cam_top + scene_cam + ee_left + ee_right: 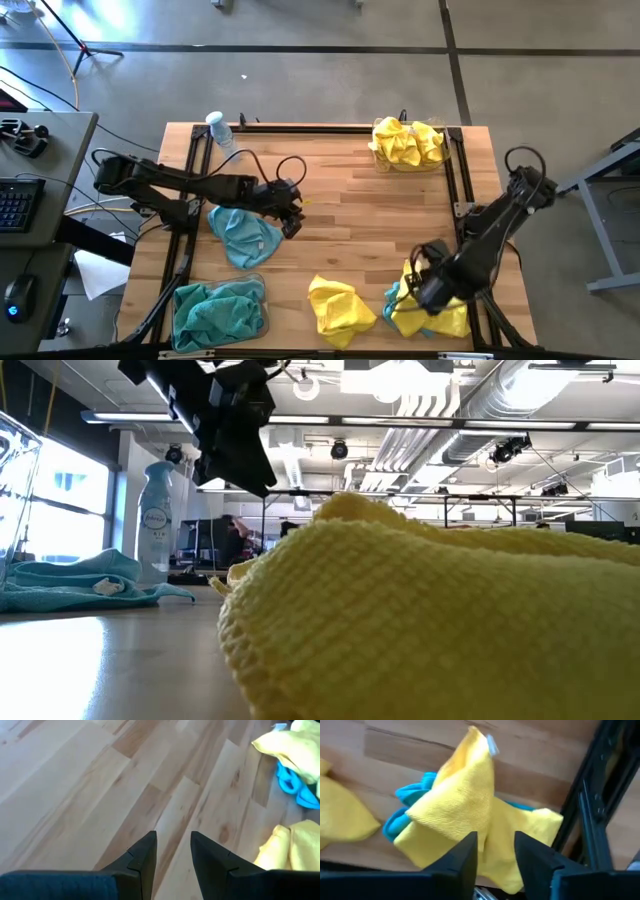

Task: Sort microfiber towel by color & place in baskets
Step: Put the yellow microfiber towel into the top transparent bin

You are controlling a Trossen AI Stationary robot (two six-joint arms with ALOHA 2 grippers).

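Observation:
My left gripper (pixel 293 222) (pixel 173 836) hangs open over bare wood just right of a loose teal microfiber towel (pixel 245 236) (pixel 80 585) that lies flat on the table. My right gripper (pixel 430 288) (pixel 495 837) points down, open, above a heap of yellow (pixel 455 795) and blue (pixel 405 805) towels at the near right; I see no touch. Another yellow towel (pixel 338 308) (pixel 430 620) lies crumpled near the front edge. One basket (pixel 262 288) at the near left holds teal towels, another (pixel 446 150) at the far right holds yellow ones.
A clear bottle (pixel 216 128) (pixel 158 520) stands at the far left corner. Black frame rails (pixel 192 180) (pixel 590 805) run along the table's left and right sides. Bare wood (pixel 360 220) spreads across the middle. A desk with a keyboard (pixel 15 200) stands left of the table.

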